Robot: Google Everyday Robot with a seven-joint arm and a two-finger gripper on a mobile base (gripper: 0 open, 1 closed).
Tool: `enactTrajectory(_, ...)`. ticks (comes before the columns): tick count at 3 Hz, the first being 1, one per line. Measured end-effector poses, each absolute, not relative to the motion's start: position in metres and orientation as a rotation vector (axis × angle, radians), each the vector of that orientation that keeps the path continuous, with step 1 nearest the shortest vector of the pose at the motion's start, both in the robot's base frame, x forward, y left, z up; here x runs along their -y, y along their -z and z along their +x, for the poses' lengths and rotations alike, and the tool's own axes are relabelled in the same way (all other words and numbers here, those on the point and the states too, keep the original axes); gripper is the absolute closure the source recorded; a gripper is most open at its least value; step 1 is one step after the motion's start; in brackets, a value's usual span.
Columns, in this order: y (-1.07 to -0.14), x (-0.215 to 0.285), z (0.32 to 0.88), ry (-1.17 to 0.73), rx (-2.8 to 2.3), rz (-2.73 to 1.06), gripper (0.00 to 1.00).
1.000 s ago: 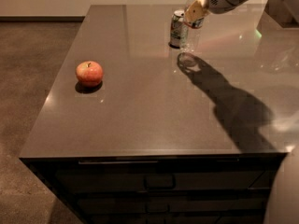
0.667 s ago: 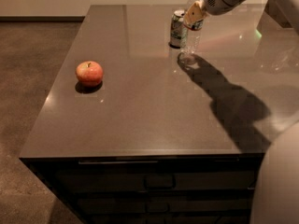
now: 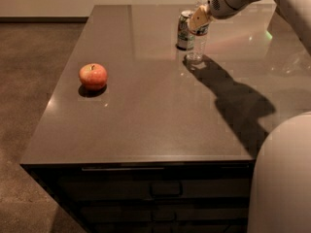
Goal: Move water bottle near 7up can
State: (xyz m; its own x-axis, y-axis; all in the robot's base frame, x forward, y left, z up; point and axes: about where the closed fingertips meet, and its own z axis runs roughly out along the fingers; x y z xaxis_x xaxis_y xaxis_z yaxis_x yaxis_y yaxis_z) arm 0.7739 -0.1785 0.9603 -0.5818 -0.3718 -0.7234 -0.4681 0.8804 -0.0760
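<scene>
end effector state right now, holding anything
end effector: opening around the water bottle, at the far side of the table, beside the 7up can

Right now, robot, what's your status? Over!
Pincer opening around water bottle, far end of table. Bottle upright, right beside 7up can. Apple sits far off, not in the way.

tool [image 3: 199,19] half hiding water bottle [image 3: 196,50], arm [image 3: 287,1] cropped

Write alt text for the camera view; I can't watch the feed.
The claw opens around the upright water bottle near its top, close beside the 7up can at the far side of the dark table. A red apple sits apart near the left edge.
</scene>
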Motion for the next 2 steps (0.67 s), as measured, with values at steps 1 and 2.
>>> enactTrajectory(1,-0.9596,0.1778,0.7742,-0.17,-2.253,-0.598,0.0)
enactTrajectory(2,-0.9596,0.1778,0.7742,-0.17,-2.253,-0.598,0.0)
